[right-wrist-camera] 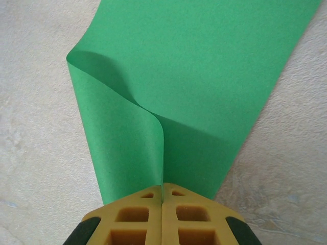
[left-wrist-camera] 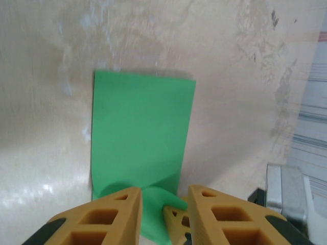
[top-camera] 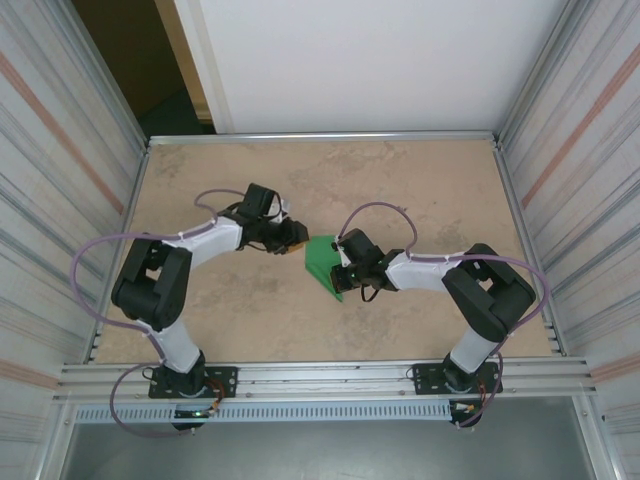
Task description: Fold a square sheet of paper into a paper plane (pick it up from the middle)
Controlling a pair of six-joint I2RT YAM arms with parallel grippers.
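Grip: right gripper (right-wrist-camera: 162, 190) is pressed together on the paper's (right-wrist-camera: 204, 76) curled-up edge, flap bowed over the flat part. Left gripper (left-wrist-camera: 163, 191) has jaws spread, holding nothing, just beside that same edge. Paper lies on the table (top-camera: 420, 180) between the arms. Looks like first fold; next needs edges aligned, flap laid down, crease pressed.

I find no readable text, labels, brands or numbers; faint marks on the table (left-wrist-camera: 265, 51) seem mere scuffs.
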